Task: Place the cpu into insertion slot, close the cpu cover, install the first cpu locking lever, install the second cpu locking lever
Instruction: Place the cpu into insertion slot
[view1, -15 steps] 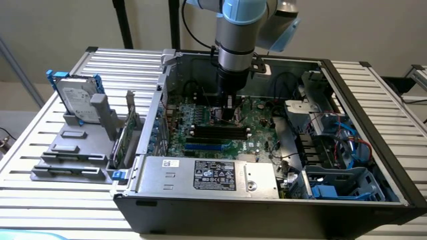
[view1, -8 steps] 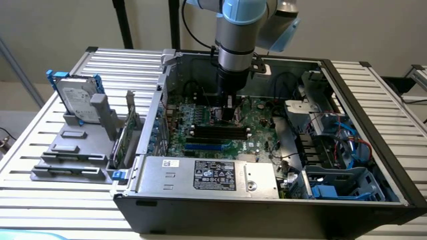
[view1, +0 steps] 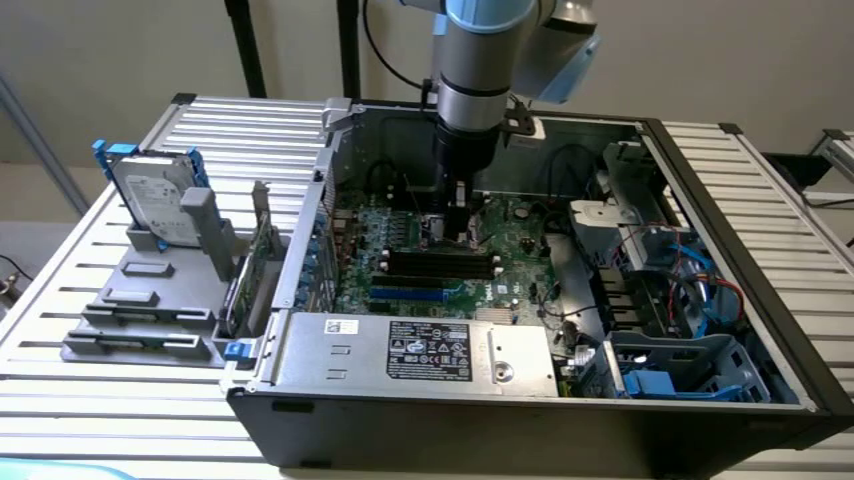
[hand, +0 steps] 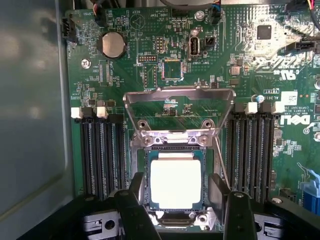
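Observation:
The cpu (hand: 176, 182), a flat square chip with a pale silver top, lies in the insertion slot (hand: 175, 148) on the green motherboard. The cpu cover (hand: 178, 95), a thin silver frame with a square window, stands swung up and open on the slot's hinge side. A thin metal locking lever (hand: 223, 162) runs along one side of the slot. My gripper (hand: 182, 212) is open, with one black finger (hand: 134, 200) on each side of the chip and small gaps between them. In the exterior view the gripper (view1: 461, 228) hangs low inside the open computer case, over the board.
Long black memory slots (hand: 100, 155) flank the socket on both sides. A coin battery (hand: 113, 44) sits farther along the board. In the exterior view the power supply (view1: 420, 350) lies at the case's front, blue drive bays (view1: 681, 365) at the right, and a hard drive (view1: 154, 200) stands outside at the left.

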